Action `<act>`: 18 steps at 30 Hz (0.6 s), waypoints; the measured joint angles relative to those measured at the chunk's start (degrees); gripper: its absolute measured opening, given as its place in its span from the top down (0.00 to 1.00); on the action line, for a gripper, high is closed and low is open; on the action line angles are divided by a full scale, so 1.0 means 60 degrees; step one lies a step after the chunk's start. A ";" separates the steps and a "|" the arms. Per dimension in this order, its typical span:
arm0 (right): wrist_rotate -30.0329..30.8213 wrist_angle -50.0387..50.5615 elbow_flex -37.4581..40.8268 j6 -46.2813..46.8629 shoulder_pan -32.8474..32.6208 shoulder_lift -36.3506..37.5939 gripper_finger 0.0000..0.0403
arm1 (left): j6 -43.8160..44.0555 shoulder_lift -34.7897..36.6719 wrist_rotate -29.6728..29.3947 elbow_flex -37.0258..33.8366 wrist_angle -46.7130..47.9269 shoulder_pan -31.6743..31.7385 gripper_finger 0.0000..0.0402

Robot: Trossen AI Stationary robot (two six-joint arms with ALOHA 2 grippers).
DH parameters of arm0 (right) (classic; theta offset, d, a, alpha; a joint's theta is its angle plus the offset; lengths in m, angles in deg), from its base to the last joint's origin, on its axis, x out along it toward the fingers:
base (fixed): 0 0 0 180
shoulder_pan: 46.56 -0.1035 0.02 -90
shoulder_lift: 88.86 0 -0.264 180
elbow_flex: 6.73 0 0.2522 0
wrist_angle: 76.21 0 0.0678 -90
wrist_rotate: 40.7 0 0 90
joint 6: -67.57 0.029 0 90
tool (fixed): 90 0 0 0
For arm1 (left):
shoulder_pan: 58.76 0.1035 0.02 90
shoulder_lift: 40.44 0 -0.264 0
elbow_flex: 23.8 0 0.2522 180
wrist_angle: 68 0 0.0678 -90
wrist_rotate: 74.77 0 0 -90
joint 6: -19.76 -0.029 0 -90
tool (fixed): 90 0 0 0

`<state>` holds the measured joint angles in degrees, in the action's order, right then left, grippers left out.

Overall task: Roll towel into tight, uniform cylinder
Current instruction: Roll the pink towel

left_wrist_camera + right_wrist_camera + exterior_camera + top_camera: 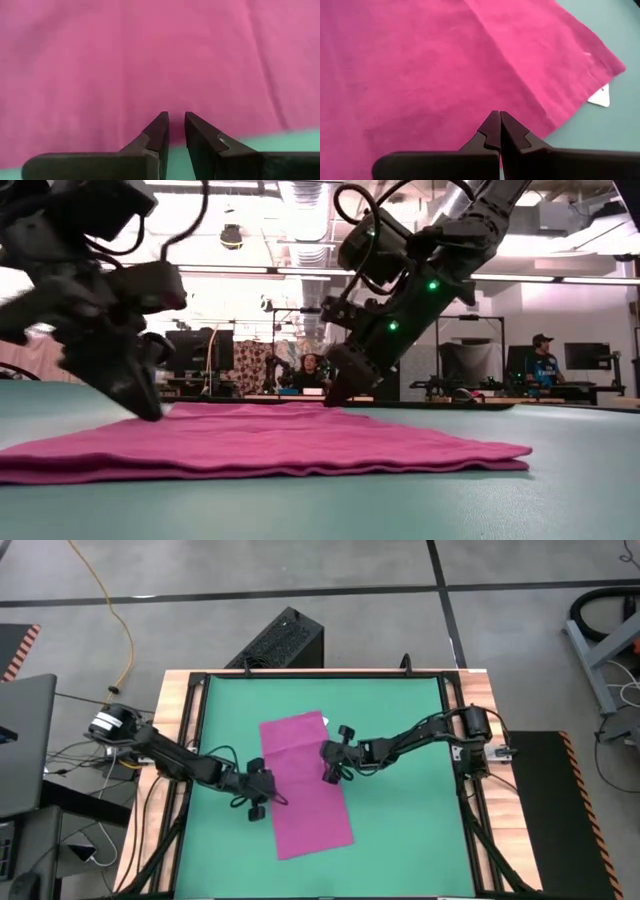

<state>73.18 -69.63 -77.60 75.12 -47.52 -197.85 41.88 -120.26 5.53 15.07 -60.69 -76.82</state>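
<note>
Magenta-pink towel (270,442) fills the foreground of the table-level view, lying flat as a folded strip on the green mat (400,740), its layered edge facing the lens. No part of it is rolled.

From overhead, the towel (305,785) is a long rectangle at the mat's centre, running from about 11 o'clock to 5 o'clock, with its small white tag (324,721) poking out at the corner toward 12 o'clock.

At the cloth's 9 o'clock edge, the left gripper (262,787) reaches in from the mat's 9 o'clock side. Its wrist camera shows the two dark fingers (159,131) parted by a narrow gap, tips at the towel's edge (150,60) where pink meets green, with nothing between them.

Over the towel's 3 o'clock edge, toward its tagged end, the right gripper (331,766) comes in from the mat's 3 o'clock side. Its fingers (492,130) are pressed together, tips down on the cloth (420,75) near a fold line, with the white tag (600,96) beyond on the mat; no fabric shows pinched between them.

Beyond the table, two people (312,370) sit at workstations in the room behind.
</note>
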 joint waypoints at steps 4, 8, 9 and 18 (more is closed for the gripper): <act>0.0007 0.0218 0.0000 0.0531 0.0000 0.0000 0.97 | -0.0181 0.0483 -0.0200 0.0000 0.1342 -0.0002 0.87; 0.0252 0.0174 0.0000 0.0744 -0.0070 0.0000 0.97 | 0.0005 0.0946 -0.0947 -0.0002 0.2463 0.0001 0.87; 0.0495 0.0094 0.0000 0.0734 -0.0142 0.0000 0.97 | 0.0160 0.1055 -0.1177 -0.0010 0.2514 0.0003 0.87; 0.0550 -0.1154 -0.0004 -0.0458 -0.0688 0.0000 0.94 | 0.0434 0.2432 -0.2237 0.0003 0.2657 -0.0253 0.87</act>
<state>76.48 -76.56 -77.62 72.37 -51.64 -197.85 44.49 -105.67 -7.89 15.08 -44.75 -78.34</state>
